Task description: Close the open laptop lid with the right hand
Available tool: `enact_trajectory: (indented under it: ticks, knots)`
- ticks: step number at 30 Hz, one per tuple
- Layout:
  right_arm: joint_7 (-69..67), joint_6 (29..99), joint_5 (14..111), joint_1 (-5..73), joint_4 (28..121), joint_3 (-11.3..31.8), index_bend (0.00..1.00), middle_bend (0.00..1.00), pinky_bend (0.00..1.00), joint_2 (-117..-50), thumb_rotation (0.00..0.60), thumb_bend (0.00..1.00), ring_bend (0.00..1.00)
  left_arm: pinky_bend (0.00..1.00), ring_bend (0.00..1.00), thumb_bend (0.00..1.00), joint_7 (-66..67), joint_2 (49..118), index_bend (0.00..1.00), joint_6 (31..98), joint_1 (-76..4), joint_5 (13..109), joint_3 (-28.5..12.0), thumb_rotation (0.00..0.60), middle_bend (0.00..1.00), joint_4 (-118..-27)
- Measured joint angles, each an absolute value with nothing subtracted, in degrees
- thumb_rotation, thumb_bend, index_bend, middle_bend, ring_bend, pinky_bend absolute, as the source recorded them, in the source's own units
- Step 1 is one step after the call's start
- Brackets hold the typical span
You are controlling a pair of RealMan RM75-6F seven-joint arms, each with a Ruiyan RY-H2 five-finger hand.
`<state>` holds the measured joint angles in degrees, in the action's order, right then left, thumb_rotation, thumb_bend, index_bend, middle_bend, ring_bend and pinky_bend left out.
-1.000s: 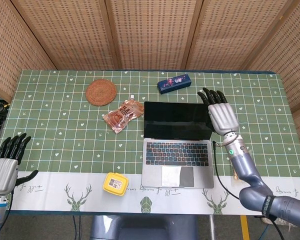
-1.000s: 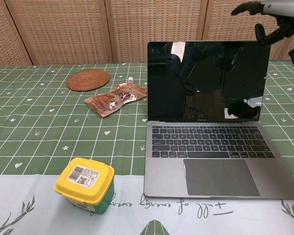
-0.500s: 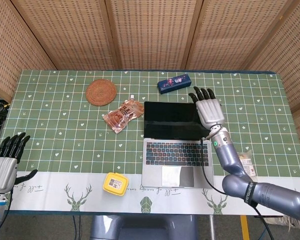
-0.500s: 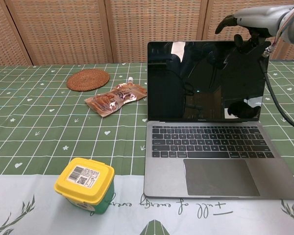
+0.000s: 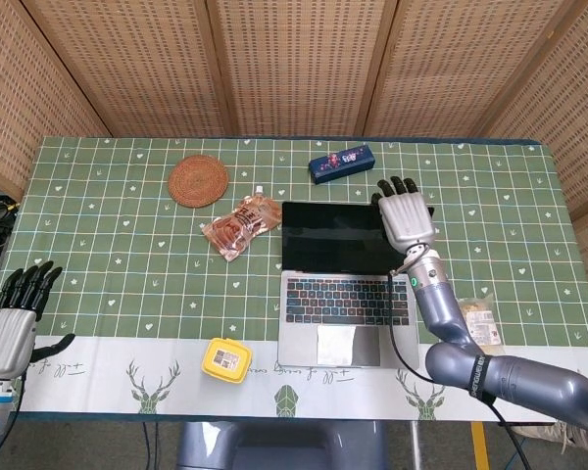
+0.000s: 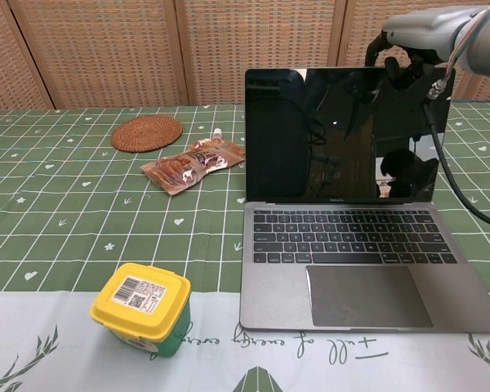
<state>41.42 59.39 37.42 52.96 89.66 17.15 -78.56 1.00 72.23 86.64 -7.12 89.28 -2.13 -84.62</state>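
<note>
The silver laptop (image 5: 348, 315) stands open in the middle of the table, its dark screen (image 6: 343, 135) upright and facing me. My right hand (image 5: 405, 215) is at the lid's top right corner, fingers curled over the top edge from the front. In the chest view the right hand (image 6: 408, 51) shows above that corner with its fingertips (image 6: 392, 65) against the lid's rim. It holds the lid's edge between thumb and fingers. My left hand (image 5: 15, 313) hovers open by the table's front left edge, far from the laptop.
A yellow-lidded tub (image 5: 225, 358) stands front left of the laptop. A snack pouch (image 5: 241, 224) and a woven coaster (image 5: 199, 180) lie to its back left, a blue box (image 5: 341, 163) behind it. A small packet (image 5: 478, 321) lies to its right.
My right hand has moved left from beside the screen onto the lid's top right corner. The reflections on the screen have shifted, so the lid has tipped slightly. The left hand is still.
</note>
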Motion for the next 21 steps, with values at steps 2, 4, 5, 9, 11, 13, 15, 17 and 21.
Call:
enact_trajectory:
  ticks: [2,4,5,9,11,13,15,17,21]
  knots:
    - [42.1,60.0,37.3,53.4,90.3,17.1,0.44,0.29,0.23,-78.5,0.6,1.0,0.19,0.0,0.0,0.13,1.1,72.2,0.0,86.6,-7.1,89.3,-2.1,0.6,0.0,-84.7]
    - [42.6,60.4,37.1,53.7,90.9,17.0,0.45,0.3,0.25,-78.4,0.6,1.0,0.2,0.0,0.0,0.13,1.2,72.2,0.0,86.5,-7.2,89.3,-2.1,0.6,0.0,-84.7]
    - [42.9,60.6,37.0,53.8,91.1,17.0,0.46,0.31,0.25,-78.3,0.6,1.0,0.21,0.0,0.0,0.13,1.2,72.2,0.0,86.5,-7.2,89.3,-2.0,0.6,0.0,-84.7]
    - [45.4,61.4,35.2,54.6,92.9,17.0,0.48,0.33,0.27,-77.6,0.6,1.0,0.22,0.0,0.0,0.13,1.3,72.1,0.0,86.0,-7.3,89.4,-1.8,0.6,0.0,-84.9]
    - [47.7,62.0,32.3,55.3,94.5,17.1,0.48,0.33,0.27,-77.1,0.6,1.0,0.22,0.0,0.0,0.13,1.3,71.9,0.0,85.9,-7.3,89.4,-1.7,0.6,0.0,-85.0]
    - [50.5,62.9,28.7,56.3,96.5,17.1,0.49,0.33,0.28,-76.4,0.6,1.0,0.23,0.0,0.0,0.13,1.2,71.8,0.0,85.8,-7.4,89.5,-1.6,0.6,0.0,-85.2]
    - [52.9,63.9,25.7,57.2,98.3,17.1,0.5,0.34,0.28,-75.9,0.6,1.0,0.23,0.0,0.0,0.13,1.2,71.7,0.0,85.8,-7.4,89.5,-1.5,0.6,0.0,-85.3]
    - [55.0,65.2,23.3,58.4,100.4,17.0,0.51,0.35,0.29,-75.3,0.6,1.0,0.24,0.0,0.0,0.13,1.2,71.6,0.0,85.8,-7.3,89.6,-1.4,0.6,0.0,-85.4]
    - [56.9,66.9,21.2,59.7,103.1,16.7,0.53,0.38,0.32,-74.3,0.6,1.0,0.27,0.0,0.0,0.13,1.3,71.5,0.0,85.8,-7.3,89.9,-1.2,0.6,0.0,-85.6]
